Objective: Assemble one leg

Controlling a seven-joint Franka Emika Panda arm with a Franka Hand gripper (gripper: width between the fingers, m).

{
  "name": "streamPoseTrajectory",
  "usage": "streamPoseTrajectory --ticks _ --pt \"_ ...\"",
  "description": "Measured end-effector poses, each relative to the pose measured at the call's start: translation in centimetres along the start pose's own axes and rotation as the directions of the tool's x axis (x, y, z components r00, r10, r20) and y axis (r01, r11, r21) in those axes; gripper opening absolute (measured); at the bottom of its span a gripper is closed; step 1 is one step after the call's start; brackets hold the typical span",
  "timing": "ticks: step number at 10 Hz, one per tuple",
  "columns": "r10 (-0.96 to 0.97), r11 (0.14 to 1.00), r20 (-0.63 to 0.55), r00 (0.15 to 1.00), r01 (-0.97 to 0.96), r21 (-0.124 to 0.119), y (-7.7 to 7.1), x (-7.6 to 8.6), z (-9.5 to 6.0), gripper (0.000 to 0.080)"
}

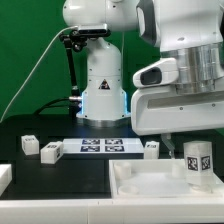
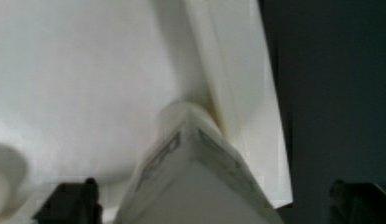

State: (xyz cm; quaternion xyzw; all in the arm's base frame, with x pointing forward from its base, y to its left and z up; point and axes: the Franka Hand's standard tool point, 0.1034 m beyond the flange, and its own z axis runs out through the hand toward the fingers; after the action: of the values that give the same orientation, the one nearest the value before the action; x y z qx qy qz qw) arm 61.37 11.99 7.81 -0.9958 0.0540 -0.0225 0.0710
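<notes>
A leg (image 1: 197, 162), a small white block with a black-and-white tag, stands upright on the near right part of the large white panel (image 1: 145, 186). My gripper (image 1: 194, 141) hangs right over it. In the wrist view the leg (image 2: 199, 165) rises between my two dark fingertips (image 2: 69, 203), with a gap showing on each side, so the gripper (image 2: 215, 203) looks open around it. The panel's flat face (image 2: 83, 80) and a raised rim (image 2: 234, 80) fill the left and middle of that view. The leg's foot is hidden.
The marker board (image 1: 100, 146) lies mid-table. Loose legs lie beside it: two on the exterior view's left (image 1: 29, 145) (image 1: 50, 151) and one on its right (image 1: 152, 147). A white part (image 1: 5, 178) shows at the left edge. The robot base (image 1: 103, 85) stands behind.
</notes>
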Motion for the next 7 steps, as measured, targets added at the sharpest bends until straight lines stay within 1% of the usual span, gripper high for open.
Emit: streamPoseTrajectory --ticks 2,4,5,7 --pt "-0.198 0.98 -0.035 0.98 0.197 -0.02 0.08 0.41 -0.15 0.0649" --pt "-0.356 0.934 -0.044 0.933 0.355 -0.03 0.53 0.23 0.09 0.0649" --pt "-0.392 0.92 -0.043 0.919 0.391 -0.032 0.64 0.25 0.1 0.0649" --pt "-0.399 0.917 -0.042 0.916 0.398 -0.032 0.62 0.22 0.16 0.0649"
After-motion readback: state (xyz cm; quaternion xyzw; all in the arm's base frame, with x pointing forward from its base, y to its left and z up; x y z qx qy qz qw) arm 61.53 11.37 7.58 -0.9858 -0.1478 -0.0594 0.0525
